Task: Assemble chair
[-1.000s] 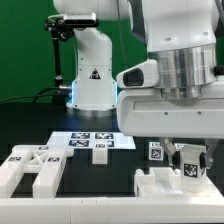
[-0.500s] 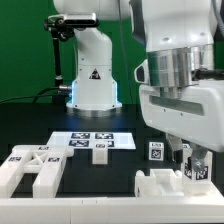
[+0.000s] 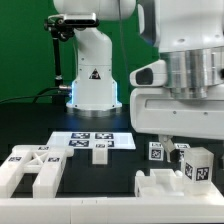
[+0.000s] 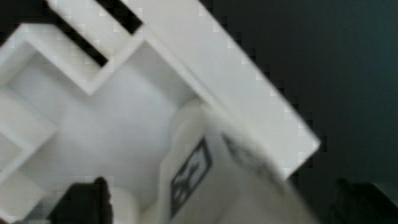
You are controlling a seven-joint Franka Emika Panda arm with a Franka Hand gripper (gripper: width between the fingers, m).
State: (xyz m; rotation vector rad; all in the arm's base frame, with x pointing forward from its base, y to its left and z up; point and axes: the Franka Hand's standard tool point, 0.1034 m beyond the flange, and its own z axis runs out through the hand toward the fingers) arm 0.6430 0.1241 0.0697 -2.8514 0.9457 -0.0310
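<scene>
The arm's white base (image 3: 92,78) stands upright in the middle of the exterior view, with a bent upper link (image 3: 75,20) above it at about twelve o'clock. Toward four o'clock from the base, close to the camera, the wrist (image 3: 195,70) is a grey cylinder pointing straight down. The broad white hand body (image 3: 170,108) sits level beneath it. The gripper (image 3: 192,152) hangs from that body at six o'clock, aimed downward, and one dark finger (image 3: 172,148) shows there. In the blurred wrist view, both fingers (image 4: 86,200) stand wide apart.
</scene>
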